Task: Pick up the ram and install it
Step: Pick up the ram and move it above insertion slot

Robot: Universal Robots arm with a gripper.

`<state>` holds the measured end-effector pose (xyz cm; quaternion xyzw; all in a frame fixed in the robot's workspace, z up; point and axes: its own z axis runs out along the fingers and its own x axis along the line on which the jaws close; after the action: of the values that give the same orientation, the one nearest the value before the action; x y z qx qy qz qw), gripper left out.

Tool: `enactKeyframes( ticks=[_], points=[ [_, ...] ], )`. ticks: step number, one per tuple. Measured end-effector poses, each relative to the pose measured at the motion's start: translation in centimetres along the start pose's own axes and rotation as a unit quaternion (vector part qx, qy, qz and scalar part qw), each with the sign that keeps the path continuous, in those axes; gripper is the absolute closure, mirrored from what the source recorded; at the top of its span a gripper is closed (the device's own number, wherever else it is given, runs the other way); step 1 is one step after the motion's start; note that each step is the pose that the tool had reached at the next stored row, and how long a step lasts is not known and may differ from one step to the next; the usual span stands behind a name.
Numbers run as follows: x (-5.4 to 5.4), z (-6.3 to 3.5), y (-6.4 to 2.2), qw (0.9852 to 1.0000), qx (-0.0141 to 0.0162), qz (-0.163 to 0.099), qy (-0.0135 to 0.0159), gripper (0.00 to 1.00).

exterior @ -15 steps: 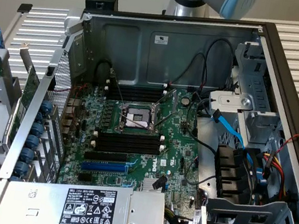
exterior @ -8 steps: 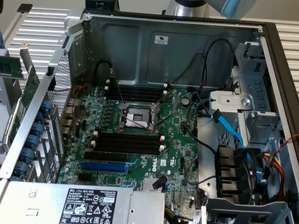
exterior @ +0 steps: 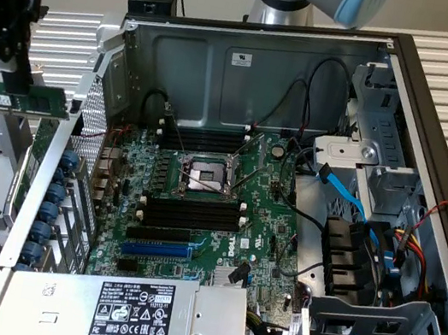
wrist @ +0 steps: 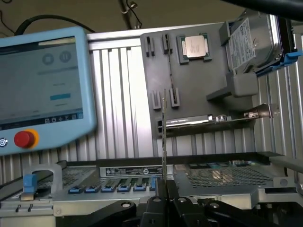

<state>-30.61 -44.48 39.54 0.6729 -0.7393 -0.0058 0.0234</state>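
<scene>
The ram (exterior: 31,102) is a long thin green stick with a white label, held level in the air at the exterior view's left, just outside the open computer case (exterior: 250,68). My black gripper (exterior: 14,85) is shut on its upper edge. In the wrist view the ram (wrist: 164,132) appears edge-on as a thin upright line rising from between my closed fingers (wrist: 156,204). The black memory slots (exterior: 190,213) lie on the motherboard beside the CPU socket (exterior: 205,177), to the right of the ram and lower.
A grey parts tray (wrist: 199,90) holds a CPU (wrist: 195,46), a hard drive (wrist: 251,42) and an expansion card (wrist: 208,120). A teach pendant (wrist: 42,90) stands beside it. The case holds a power supply (exterior: 137,317), cables and drive cages (exterior: 368,332).
</scene>
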Motion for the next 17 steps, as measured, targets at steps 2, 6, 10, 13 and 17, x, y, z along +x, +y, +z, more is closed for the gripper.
enactKeyframes(
  ticks=[2,6,10,13,17],
  points=[
    [-0.1,-0.04,-0.91,1.0,0.0,0.0,0.0006,0.88],
    [-0.2,-0.12,-2.65,1.0,0.0,0.0,0.0022,0.88],
    [-0.4,-0.21,-4.38,1.0,0.0,0.0,0.0038,0.88],
    [-0.5,-0.26,-5.64,1.0,0.0,0.0,0.005,0.88],
    [-0.7,-0.35,-7.23,1.0,0.0,0.0,0.007,0.88]
  ],
)
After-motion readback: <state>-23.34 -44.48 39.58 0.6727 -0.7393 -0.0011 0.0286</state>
